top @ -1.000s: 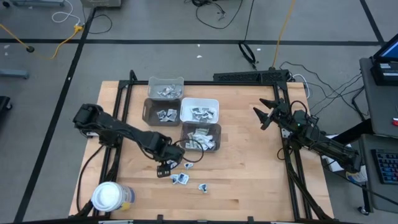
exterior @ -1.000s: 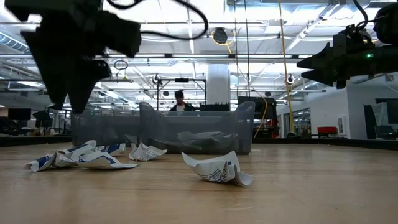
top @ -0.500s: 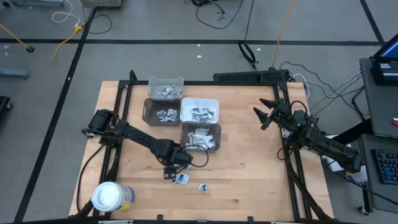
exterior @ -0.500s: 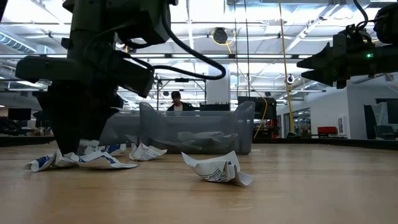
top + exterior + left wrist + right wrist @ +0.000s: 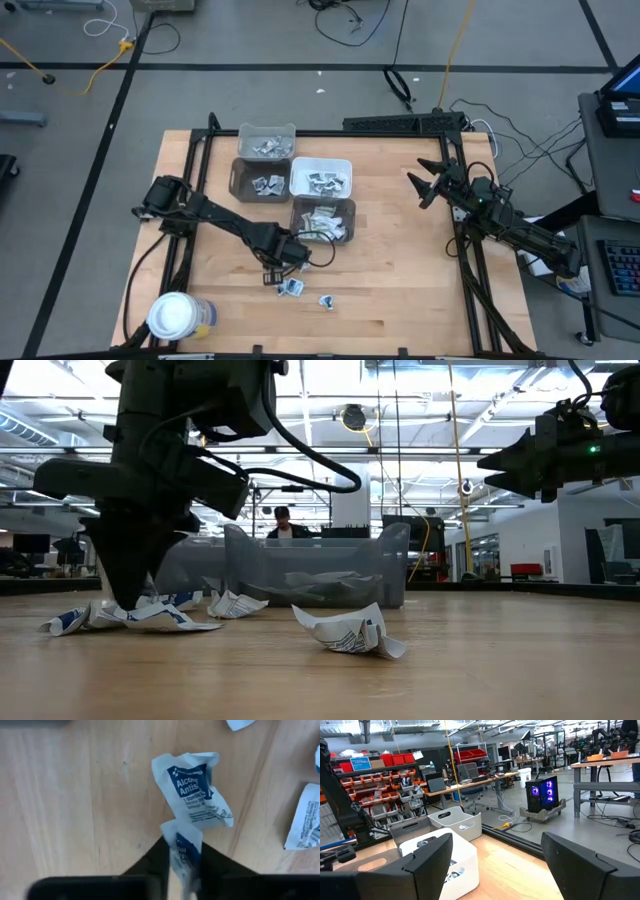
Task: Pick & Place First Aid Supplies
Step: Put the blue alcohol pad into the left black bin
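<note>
Several small white packets with blue print lie loose on the wooden table near its front: one point(image 5: 197, 790) just beyond my left fingers, others point(image 5: 326, 301) point(image 5: 350, 630) nearby. My left gripper point(image 5: 281, 272) is down among them, shut on one packet point(image 5: 184, 851). My right gripper point(image 5: 425, 185) hangs open above the table's right side, far from the packets, and holds nothing. My left gripper pinches a crumpled white-and-blue packet point(image 5: 186, 840) between its two fingers point(image 5: 156, 862). The fingers come from above, pointing down. The fingertips point(image 5: 125, 603) are at table level among the other packets, and the packet bulges out past them.
Three grey bins point(image 5: 266, 141) point(image 5: 259, 180) point(image 5: 323, 220) and a white bin point(image 5: 320, 177) with packets inside stand at the table's far middle. A white-lidded jar point(image 5: 175, 316) stands at the near left corner. A person point(image 5: 283, 520) shows in the room behind.
My left gripper has come down from above the table onto the loose packets, shifting a little toward the right edge. Its fingers have shut on one packet. The other packets lie where they were.
</note>
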Available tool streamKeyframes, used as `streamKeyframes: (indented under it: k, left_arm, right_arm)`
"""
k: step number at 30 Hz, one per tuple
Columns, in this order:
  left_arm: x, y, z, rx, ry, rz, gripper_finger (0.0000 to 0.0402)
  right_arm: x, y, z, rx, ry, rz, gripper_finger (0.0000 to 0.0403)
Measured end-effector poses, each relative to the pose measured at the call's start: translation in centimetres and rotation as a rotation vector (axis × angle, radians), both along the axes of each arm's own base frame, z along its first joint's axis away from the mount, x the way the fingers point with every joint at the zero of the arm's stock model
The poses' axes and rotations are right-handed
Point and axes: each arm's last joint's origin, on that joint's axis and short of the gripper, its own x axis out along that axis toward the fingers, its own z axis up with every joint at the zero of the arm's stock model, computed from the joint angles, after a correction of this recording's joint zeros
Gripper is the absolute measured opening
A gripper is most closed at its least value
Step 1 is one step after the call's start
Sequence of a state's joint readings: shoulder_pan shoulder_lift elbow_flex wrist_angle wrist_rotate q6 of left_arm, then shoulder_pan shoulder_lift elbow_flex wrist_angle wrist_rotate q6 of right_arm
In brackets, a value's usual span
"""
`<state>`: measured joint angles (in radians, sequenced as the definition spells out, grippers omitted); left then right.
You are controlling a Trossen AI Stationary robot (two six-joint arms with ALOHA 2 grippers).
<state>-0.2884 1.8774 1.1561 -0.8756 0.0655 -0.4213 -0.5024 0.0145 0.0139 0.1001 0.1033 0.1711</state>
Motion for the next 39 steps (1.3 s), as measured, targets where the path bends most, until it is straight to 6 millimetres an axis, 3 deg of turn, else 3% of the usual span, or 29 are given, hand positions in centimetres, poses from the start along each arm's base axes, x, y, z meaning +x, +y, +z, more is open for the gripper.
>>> streamKeyframes:
  k: [4,13,21,28,39]
  left_arm:
    - [-0.1,0.3,0.4,-0.022,0.002,0.001,0.001]
    - [-1.9,1.5,5.4,-0.05,-0.081,-0.069,0.0007]
    - [-4.8,2.9,10.3,-0.07,-0.175,-0.086,0.0005]
    - [-6.6,3.5,12.5,-0.093,-0.22,-0.086,0.0003]
    - [-6.0,11.0,12.5,-0.08,-0.221,0.27,0.0002]
  right_arm:
    - [0.0,0.0,0.0,0.0,0.0,0.0,0.0297]
    - [0.0,0.0,0.0,0.0,0.0,0.0,0.0297]
    - [0.0,0.0,0.0,0.0,0.0,0.0,0.0297]
    - [0.0,0.0,0.0,0.0,0.0,0.0,0.0297]
    - [0.0,0.0,0.0,0.0,-0.001,0.0,0.0297]
